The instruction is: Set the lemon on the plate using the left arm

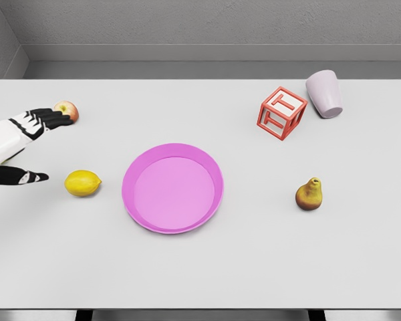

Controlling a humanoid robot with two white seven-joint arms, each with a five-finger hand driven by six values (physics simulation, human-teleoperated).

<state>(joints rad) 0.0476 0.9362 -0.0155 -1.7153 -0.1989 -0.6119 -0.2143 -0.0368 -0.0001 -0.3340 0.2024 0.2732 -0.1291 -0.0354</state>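
A yellow lemon (82, 183) lies on the white table, just left of a pink plate (210, 168) whose inside holds nothing. My left hand (39, 147) comes in from the left edge and hovers left of and slightly above the lemon. Its fingers (50, 118) are spread and its thumb (28, 177) points toward the lemon with a small gap between them. The hand is open and holds nothing. The right arm does not show.
A small apple (67, 109) sits just beyond my left fingertips. A pear (309, 194) stands right of the plate. At the back right are a red letter cube (281, 112) and a tipped lilac cup (324, 93).
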